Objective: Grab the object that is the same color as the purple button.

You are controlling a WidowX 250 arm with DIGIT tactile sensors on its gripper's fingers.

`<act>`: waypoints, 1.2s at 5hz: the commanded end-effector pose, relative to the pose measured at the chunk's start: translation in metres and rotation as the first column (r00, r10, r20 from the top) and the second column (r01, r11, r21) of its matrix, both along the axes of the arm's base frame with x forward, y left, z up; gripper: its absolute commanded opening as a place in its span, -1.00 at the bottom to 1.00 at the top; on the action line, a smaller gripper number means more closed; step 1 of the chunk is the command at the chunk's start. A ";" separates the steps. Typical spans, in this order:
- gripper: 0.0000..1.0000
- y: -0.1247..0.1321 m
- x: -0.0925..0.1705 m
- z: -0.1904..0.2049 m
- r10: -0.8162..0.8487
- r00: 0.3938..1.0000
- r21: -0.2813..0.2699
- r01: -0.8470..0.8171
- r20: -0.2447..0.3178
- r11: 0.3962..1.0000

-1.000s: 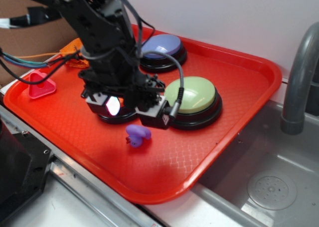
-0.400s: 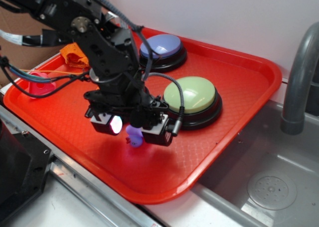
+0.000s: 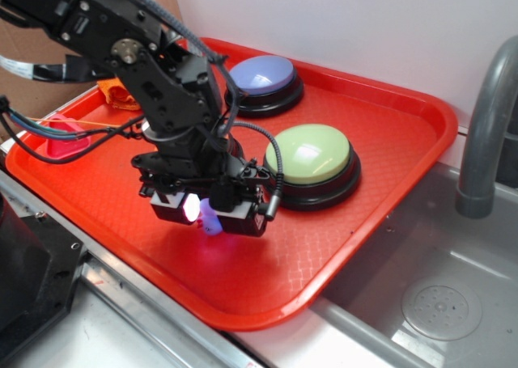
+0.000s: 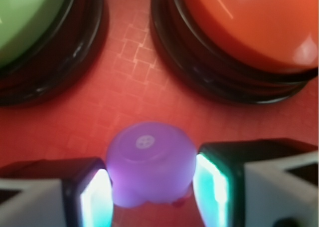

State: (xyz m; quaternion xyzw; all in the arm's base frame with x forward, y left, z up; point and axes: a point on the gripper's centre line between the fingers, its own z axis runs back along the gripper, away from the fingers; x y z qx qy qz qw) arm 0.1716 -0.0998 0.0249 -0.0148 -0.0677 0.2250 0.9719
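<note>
Purple toy [image 4: 149, 169] sits on the red tray [image 3: 380, 125] squarely between my jaws, in front of the green button [image 3: 310, 154] and the orange-topped button [image 4: 244, 22]. My gripper [image 3: 209, 214] is down at tray level with a glowing pad [image 4: 210, 187] on each side of the toy; the pads look to be at its flanks, but I cannot tell whether they press it. The purple button [image 3: 261, 75] stands well apart at the tray's far side. A pink piece [image 3: 61, 141] lies near the left edge.
</note>
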 end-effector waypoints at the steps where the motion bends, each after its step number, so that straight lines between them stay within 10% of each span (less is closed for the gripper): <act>1: -1.00 -0.006 0.022 0.049 -0.132 0.991 -0.048 0.134 0.030 0.990; 6: -1.00 0.114 -0.007 0.176 -0.288 0.957 -0.053 0.290 0.043 0.955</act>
